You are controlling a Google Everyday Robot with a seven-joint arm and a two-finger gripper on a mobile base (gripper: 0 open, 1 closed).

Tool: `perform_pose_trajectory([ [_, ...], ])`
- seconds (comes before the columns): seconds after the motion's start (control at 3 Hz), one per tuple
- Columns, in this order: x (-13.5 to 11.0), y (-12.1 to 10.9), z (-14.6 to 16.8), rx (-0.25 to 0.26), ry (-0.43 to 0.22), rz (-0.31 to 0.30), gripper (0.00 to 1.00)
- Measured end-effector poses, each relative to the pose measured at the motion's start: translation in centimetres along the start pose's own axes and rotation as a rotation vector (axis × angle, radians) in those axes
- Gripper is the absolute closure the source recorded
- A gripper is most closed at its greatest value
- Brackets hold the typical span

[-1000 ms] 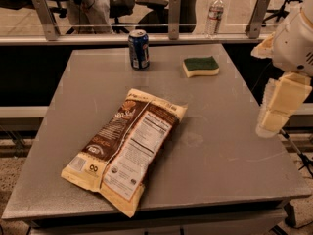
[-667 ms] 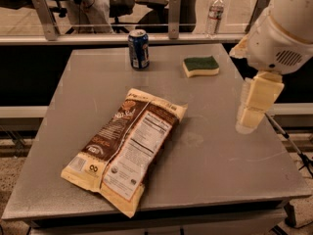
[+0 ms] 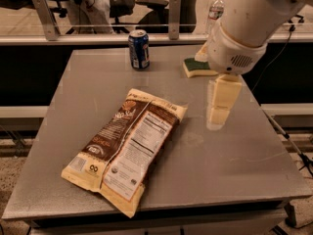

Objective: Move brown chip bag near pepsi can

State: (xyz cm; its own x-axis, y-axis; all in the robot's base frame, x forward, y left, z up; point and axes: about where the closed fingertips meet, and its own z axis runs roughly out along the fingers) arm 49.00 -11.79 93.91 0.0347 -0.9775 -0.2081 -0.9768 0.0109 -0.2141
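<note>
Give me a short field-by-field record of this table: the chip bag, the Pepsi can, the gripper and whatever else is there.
brown chip bag: lying flat, near-left part of the table, nutrition panel up
pepsi can: upright near the far edge, well apart from the bag
gripper: hovers over the table to the right of the bag, apart from it
sponge: green-and-yellow, far right, partly hidden by the arm
water bottle: beyond the table
task state: bag not yet near the can

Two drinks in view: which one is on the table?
The blue pepsi can, upright at the far edge of the table. The clear water bottle stands farther back, off the table. The gripper hangs above the table near the green sponge.
</note>
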Motion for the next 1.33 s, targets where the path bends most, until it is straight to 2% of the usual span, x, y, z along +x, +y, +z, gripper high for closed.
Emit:
perform_pose_trajectory([
  [0.67, -5.3, -1.3, 4.7, -0.040, -0.043, -0.186, 0.00],
  [1.33, -9.6, -0.7, 8.0, -0.109, -0.063, -0.359, 0.00],
])
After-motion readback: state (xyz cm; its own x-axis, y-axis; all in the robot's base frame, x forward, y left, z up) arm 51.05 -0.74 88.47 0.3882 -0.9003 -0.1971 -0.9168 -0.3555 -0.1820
